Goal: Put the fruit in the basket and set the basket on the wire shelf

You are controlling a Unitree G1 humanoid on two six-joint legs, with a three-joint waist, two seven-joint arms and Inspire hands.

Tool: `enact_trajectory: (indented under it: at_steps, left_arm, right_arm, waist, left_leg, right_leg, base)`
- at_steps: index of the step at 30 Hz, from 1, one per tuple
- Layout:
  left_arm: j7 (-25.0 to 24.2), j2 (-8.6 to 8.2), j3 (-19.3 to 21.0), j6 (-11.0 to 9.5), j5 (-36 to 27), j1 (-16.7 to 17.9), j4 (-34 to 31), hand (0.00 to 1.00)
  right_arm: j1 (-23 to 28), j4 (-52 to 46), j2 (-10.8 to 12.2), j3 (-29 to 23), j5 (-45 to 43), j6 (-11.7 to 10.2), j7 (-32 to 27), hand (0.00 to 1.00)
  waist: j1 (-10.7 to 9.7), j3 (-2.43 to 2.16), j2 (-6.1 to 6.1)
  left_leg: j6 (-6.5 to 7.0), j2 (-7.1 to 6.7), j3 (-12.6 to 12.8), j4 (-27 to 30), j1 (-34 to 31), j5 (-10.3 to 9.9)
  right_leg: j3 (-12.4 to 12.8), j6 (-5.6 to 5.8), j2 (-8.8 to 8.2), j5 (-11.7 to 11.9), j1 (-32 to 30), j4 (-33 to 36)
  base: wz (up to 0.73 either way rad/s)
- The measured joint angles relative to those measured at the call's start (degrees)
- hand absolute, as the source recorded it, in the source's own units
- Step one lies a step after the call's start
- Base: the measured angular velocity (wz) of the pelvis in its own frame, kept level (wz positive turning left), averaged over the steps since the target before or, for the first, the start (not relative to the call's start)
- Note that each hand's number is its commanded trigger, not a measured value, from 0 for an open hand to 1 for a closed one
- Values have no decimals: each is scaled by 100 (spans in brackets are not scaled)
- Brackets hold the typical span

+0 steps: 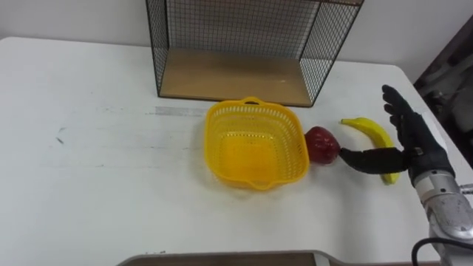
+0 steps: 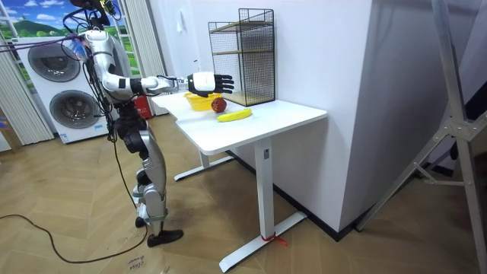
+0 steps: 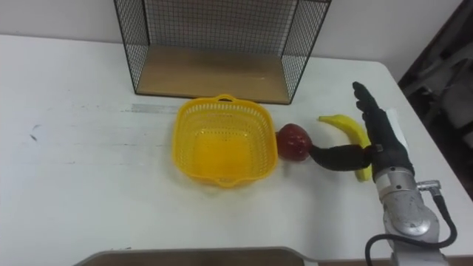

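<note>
Hovering above the banana (image 1: pixel 366 127) at the right, the right hand (image 1: pixel 414 140) is held with fingers straight and thumb stretched toward the red apple (image 1: pixel 321 144), nothing grasped. The apple lies just right of the empty yellow basket (image 1: pixel 222 122), nearer than the wire shelf (image 1: pixel 229 77). Picking the first fruit is judged to be in hand; closing round the apple is called for next.

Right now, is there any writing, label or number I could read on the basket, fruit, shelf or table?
No readable text. The yellow plastic basket, red apple, yellow banana, black wire shelf with its wooden floor and white table bear no print; anything on the white washing machines in the room view is too small to read.
</note>
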Motion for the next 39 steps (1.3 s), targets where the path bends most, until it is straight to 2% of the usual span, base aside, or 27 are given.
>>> enact_trajectory:
  at_steps: [8, 21, 26, 39]
  left_arm:
    - [-12, -1, -92, -89, 66, -51, 26, 0]
    - [-114, -2, -119, -89, 70, -80, -9, 0]
    - [-103, -1, -266, -89, 68, -82, -8, 0]
    - [-116, 0, -263, -89, 111, -88, -10, 0]
  right_arm:
    - [0, 1, 1, 11, -261, -3, 155, 0]
    - [4, 127, 12, 21, -767, -6, 399, 0]
    - [4, 127, 11, 117, -779, -6, 550, 0]
    - [4, 126, 12, 238, -857, -6, 747, 0]
  waist:
    - [3, -6, 21]
    - [-14, -13, -10]
    - [-17, -14, -21]
    - [15, -2, -8]
  left_leg:
    - [0, 2, 1, 2, 13, 0]
    - [0, 2, 6, 4, 5, 0]
    - [0, 2, 6, 3, 8, 0]
    - [0, 1, -33, 6, 2, 0]
  right_leg:
    - [-8, -6, -1, 16, 12, 7]
    - [7, -5, 0, 17, 11, -10]
    - [40, -5, 2, 17, 12, -11]
    - [-1, -4, 2, 17, 13, -13]
  base:
    - [0]
    - [0]
    - [0]
    - [0]
